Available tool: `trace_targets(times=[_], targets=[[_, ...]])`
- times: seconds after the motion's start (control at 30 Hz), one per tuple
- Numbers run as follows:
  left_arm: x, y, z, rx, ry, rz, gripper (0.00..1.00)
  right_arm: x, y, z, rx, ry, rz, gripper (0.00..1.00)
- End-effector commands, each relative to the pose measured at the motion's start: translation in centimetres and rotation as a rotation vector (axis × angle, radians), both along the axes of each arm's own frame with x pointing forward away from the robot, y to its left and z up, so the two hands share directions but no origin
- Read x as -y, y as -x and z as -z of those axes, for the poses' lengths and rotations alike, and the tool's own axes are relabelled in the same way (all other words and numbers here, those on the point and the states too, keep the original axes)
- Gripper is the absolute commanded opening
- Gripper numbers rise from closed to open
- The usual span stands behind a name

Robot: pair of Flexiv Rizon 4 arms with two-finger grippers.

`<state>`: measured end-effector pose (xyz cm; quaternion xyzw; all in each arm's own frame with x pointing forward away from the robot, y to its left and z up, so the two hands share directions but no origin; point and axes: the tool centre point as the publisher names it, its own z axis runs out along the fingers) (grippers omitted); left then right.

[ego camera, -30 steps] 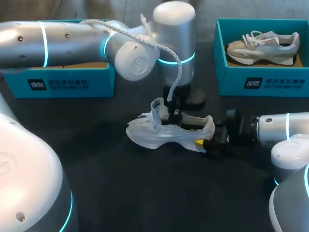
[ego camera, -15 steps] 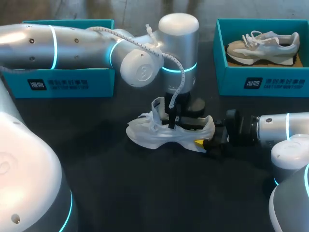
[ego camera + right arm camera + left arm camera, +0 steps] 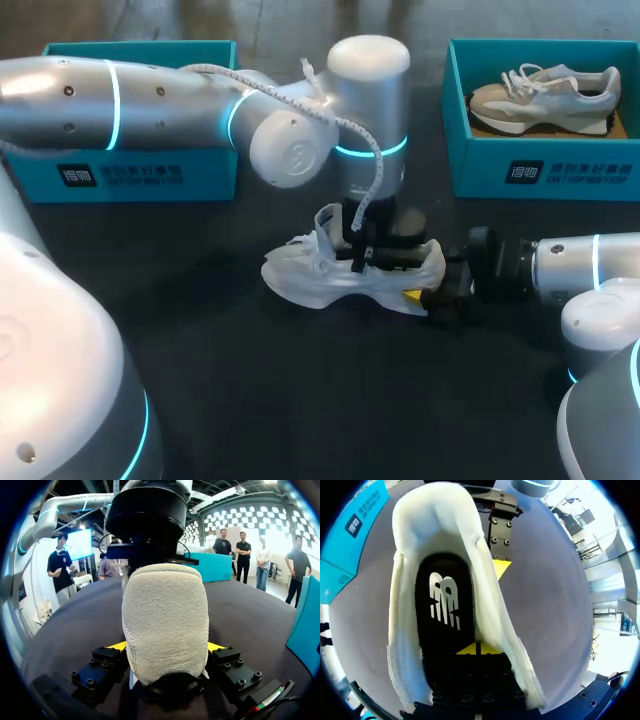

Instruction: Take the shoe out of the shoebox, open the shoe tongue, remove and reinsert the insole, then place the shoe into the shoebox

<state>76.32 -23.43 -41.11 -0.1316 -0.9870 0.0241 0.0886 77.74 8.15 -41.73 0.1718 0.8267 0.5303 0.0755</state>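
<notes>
A white mesh sports shoe (image 3: 340, 275) sits upright on the black bench (image 3: 300, 400), out of any box. Behind it, well apart, stand a left teal cardboard shoebox (image 3: 130, 175) and a right teal cardboard shoebox (image 3: 520, 170) (the right one holds a beige shoe (image 3: 545, 95)). The right gripper (image 3: 166, 647) has its jaws clamped on the shoe's padded heel from both sides. The left gripper (image 3: 477, 649) reaches down into the shoe's opening, jaws together, yellow tips over the black insole (image 3: 442, 610), which lies flat inside. This looks like the insole step. I cannot tell whether the tips have pinched it. The next move likely calls for a sure pinch on the insole and a steady lift while the heel is held.
</notes>
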Motion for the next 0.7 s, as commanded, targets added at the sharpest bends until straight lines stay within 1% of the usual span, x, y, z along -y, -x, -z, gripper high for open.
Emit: trace_targets(times=[0.03,0.2,0.23,0.27,0.3,0.33,0.5,0.53,0.63,0.7], targets=[[0.0,0.6,0.5,0.028,-0.002,-0.017,0.0,-0.1,0.0,-0.1,-0.002,0.003,0.001,0.0],[-0.5,0.1,0.7,0.043,0.004,-0.039,0.01,-0.1,0.0,-0.1,-0.002,0.003,0.001,0.0],[-0.5,0.0,0.8,0.047,0.004,-0.042,0.13,-0.1,0.0,-0.1,-0.002,0.003,0.001,0.0],[-0.6,-0.1,0.8,0.049,0.006,-0.044,0.19,-0.1,0.0,-0.1,-0.002,0.003,0.001,0.0],[-0.6,-0.1,0.8,0.049,0.006,-0.044,0.19,-0.1,0.0,-0.1,-0.002,0.003,0.001,0.0],[-0.7,-0.5,0.9,0.058,0.006,-0.05,0.32,-0.1,0.0,-0.1,-0.002,0.003,0.001,0.0],[-0.6,-1.0,1.2,0.082,0.0,-0.053,0.32,-0.1,0.0,-0.1,-0.002,0.003,0.001,0.0],[-0.4,-1.4,1.3,0.103,0.0,-0.051,0.32,-0.1,0.0,-0.1,-0.002,0.003,0.001,0.0],[-0.2,-1.8,1.6,0.126,0.001,-0.048,0.34,-0.1,0.0,-0.1,-0.002,0.003,0.001,0.0],[-0.1,-2.1,1.7,0.141,0.005,-0.046,0.32,-0.1,0.0,-0.1,-0.002,0.003,0.001,0.0]])
